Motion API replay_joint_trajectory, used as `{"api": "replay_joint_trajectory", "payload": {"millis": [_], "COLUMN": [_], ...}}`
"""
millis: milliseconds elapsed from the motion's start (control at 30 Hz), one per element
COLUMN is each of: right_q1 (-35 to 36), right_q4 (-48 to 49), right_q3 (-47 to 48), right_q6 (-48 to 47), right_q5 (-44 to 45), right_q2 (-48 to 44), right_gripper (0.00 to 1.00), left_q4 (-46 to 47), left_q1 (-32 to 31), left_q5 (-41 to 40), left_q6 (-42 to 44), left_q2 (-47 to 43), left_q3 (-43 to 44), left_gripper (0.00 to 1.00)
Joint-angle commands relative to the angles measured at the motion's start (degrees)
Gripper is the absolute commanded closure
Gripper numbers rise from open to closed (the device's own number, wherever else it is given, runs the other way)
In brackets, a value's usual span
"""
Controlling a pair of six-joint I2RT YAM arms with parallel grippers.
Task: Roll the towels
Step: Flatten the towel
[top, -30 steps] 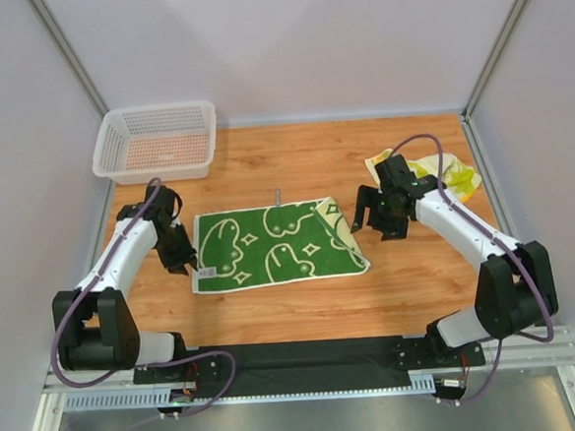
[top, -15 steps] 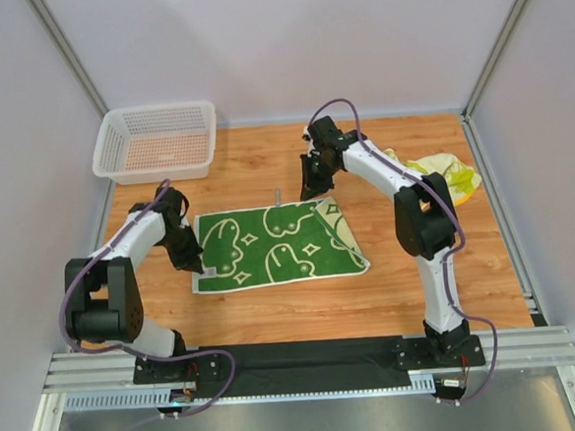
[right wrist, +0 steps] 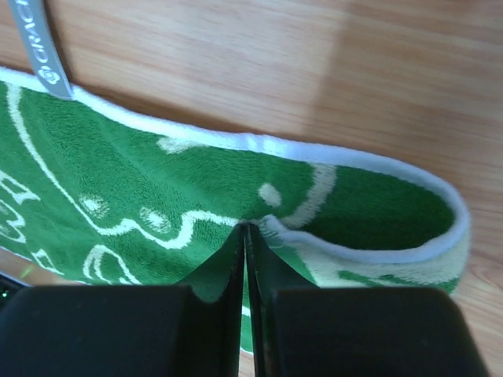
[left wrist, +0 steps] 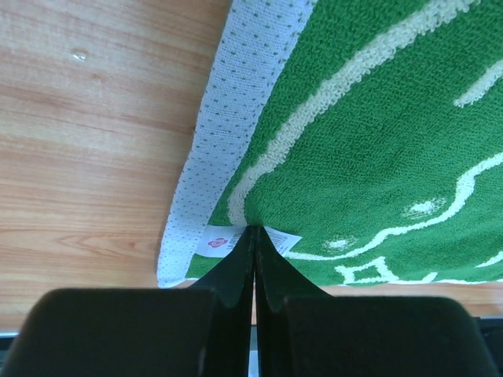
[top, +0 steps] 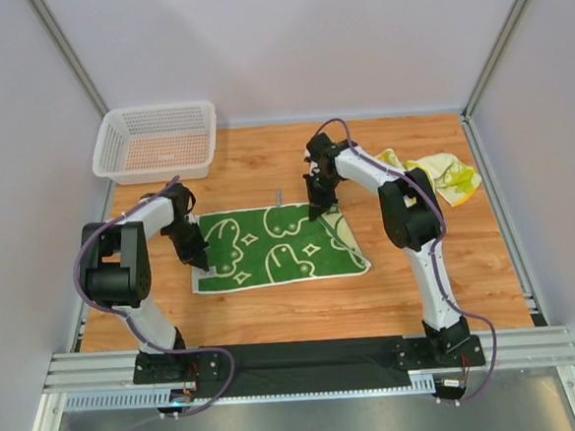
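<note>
Left wrist view: the green towel (left wrist: 377, 157) runs off the top and right edges, so its outline is incomplete. The left gripper (left wrist: 253, 236) is clamped on the towel just inside its border. It covers the pinched cloth and part of a small white label (left wrist: 218, 242), whose red print is too small to read.

Right wrist view: the right gripper (right wrist: 245, 229) conceals the cloth it pinches, and its body masks the towel's lower portion. The grey tag (right wrist: 38, 47) is cut by the top edge, leaving its lettering incomplete.

Top view: both grippers' fingertips are too small to resolve. The crumpled towel (top: 449, 175) is partly covered by the right arm (top: 358, 168).
</note>
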Motion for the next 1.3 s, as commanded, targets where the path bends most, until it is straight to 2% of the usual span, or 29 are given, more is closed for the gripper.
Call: {"api": "replay_joint_trajectory", "payload": {"millis": [0,400,533,600,700,800,900,1000,1067,1100,1200,1233,1267], "right_q1": [-2.4,-11.7,-13.3,-14.5,-16.0,-16.0,-15.5,-15.3,-15.4,-15.4,-15.4,-15.4,-15.4], "right_q4": [-0.9,-5.4,-7.8,-10.0,-10.4,-9.9,-9.7,-7.5,-4.6,-3.7,-1.5,-1.4,-1.7], "right_q3": [-2.5,-5.2,-6.4,-7.1,-8.7,-10.2,-11.3,-15.6,-21.1,-22.9,-30.4,-32.1,-34.7], "right_q6": [-2.2,-4.9,-5.7,-5.0,-4.8,-5.1,-4.5,-3.7,-2.7,-2.1,-0.1,0.2,0.6], "right_q5": [3.0,9.2,13.0,20.3,24.2,23.1,21.3,18.2,13.2,12.2,9.2,9.0,8.8], "right_q2": [-2.2,-6.7,-9.6,-11.0,-14.7,-19.3,-22.5,-27.4,-32.6,-34.7,-41.6,-42.7,-45.3], "right_gripper": [0.95,0.93,0.84,0.79,0.68,0.48,0.4,0.4,0.4,0.36,0.22,0.21,0.21], "left_q4": [0.6,1.0,1.1,1.1,2.1,2.7,1.1,-0.8,-2.1,-2.4,-2.9,-3.0,-2.9], "left_q1": [-0.1,0.4,0.5,0.6,0.5,0.5,0.5,0.5,0.5,0.5,0.5,0.5,0.5], "left_q5": [-3.7,-6.7,-6.7,-6.7,-4.7,-3.0,-2.5,-1.9,-2.0,-1.9,-1.7,-1.2,-0.8], "left_q6": [1.2,2.1,1.9,1.7,2.2,1.9,1.4,0.5,-0.5,-1.0,-3.4,-4.1,-5.4], "left_q2": [2.1,2.7,2.6,2.5,2.1,-1.0,-3.4,-8.5,-10.8,-13.2,-18.0,-19.1,-20.1], "left_q3": [0.1,-0.6,-0.6,-0.7,-0.9,-0.6,0.9,1.7,0.9,0.4,-2.9,-3.9,-6.0], "left_gripper": [1.0,1.0,1.0,1.0,1.0,1.0,0.96,0.89,0.84,0.81,0.66,0.57,0.55]}}
